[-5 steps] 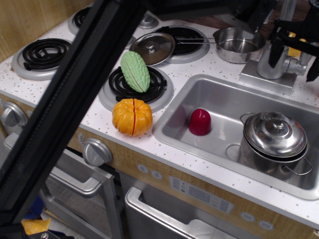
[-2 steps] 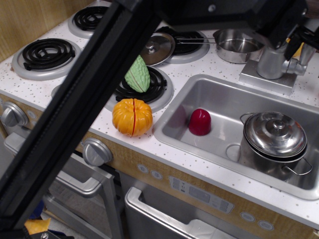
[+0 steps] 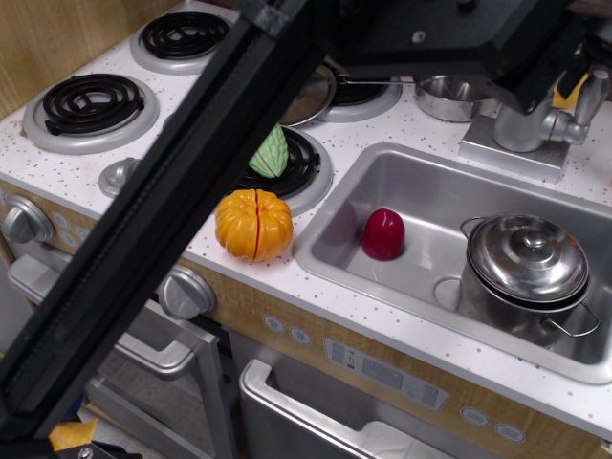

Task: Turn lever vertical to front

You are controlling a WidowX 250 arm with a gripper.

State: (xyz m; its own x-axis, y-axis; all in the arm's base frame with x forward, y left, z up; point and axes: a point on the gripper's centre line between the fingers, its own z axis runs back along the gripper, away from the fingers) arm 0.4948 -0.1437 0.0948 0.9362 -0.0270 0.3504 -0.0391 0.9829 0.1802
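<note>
The lever (image 3: 591,98) stands upright at the right side of the silver faucet (image 3: 535,122), at the tabletop's (image 3: 421,129) far right corner behind the sink (image 3: 421,196); the black arm (image 3: 191,191) crosses the view diagonally — its end hangs just above the faucet; whether the fingers are open or closed cannot be told — they are hidden.

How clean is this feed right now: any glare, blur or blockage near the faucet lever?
In observation.image, the dark arm crosses the frame diagonally, soft and out of focus, hiding part of the stove. The end effector is a dark mass over the faucet, so the lever shows only partly. Bright highlights sit on the steel pot lid and the sink wall. The orange pumpkin is sharp.
</note>
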